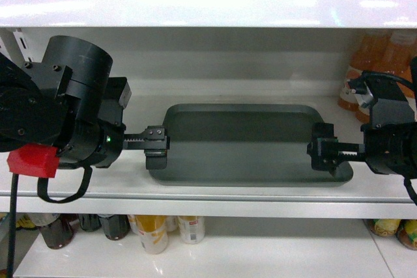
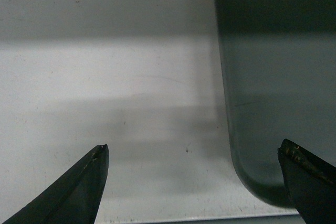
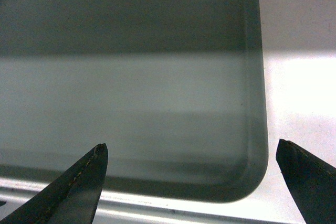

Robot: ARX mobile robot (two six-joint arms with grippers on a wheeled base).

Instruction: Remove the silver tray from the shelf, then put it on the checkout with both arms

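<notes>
The silver tray (image 1: pixel 241 141) lies flat on the white shelf (image 1: pixel 208 190), dark grey-green with a low rim. My left gripper (image 1: pixel 156 142) is at its left edge and my right gripper (image 1: pixel 322 149) at its right edge. In the left wrist view the left gripper (image 2: pixel 193 148) stands open, one finger over the tray's front corner (image 2: pixel 262 171) and the other over the bare shelf (image 2: pixel 105 103). The right gripper (image 3: pixel 191 148) is open too, straddling the tray's right front corner (image 3: pixel 247 177). Neither holds anything. The checkout is out of view.
An upper shelf board (image 1: pixel 208 8) with goods on it runs close above both arms. Orange bottles (image 1: pixel 365 76) stand on the shelf right of the tray, behind the right arm. Bottles and cans (image 1: pixel 153 232) fill the lower shelf.
</notes>
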